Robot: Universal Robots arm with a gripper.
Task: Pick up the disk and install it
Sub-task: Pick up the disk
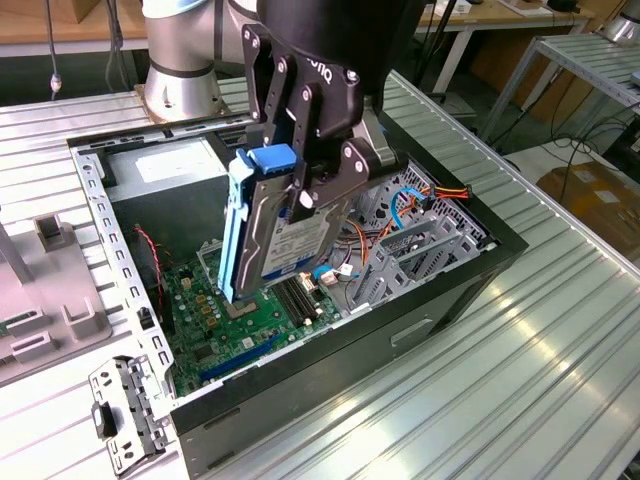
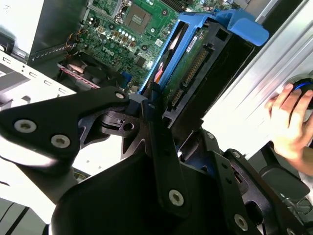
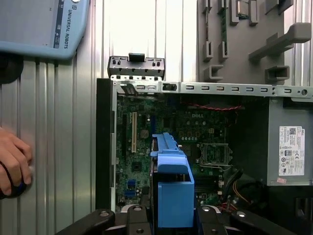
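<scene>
1 disk clamped in jaws, above 1 open PC case, 1 hand nr.

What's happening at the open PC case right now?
The arm's tool is clamped on the disk, which sits in its blue carrier. The disk hangs on edge above the open computer case, over the motherboard, and is not seated in the case yet. In both wrist views a person's hand rests on a small dark object on the ribbed table beside the case, apart from the disk.
</scene>
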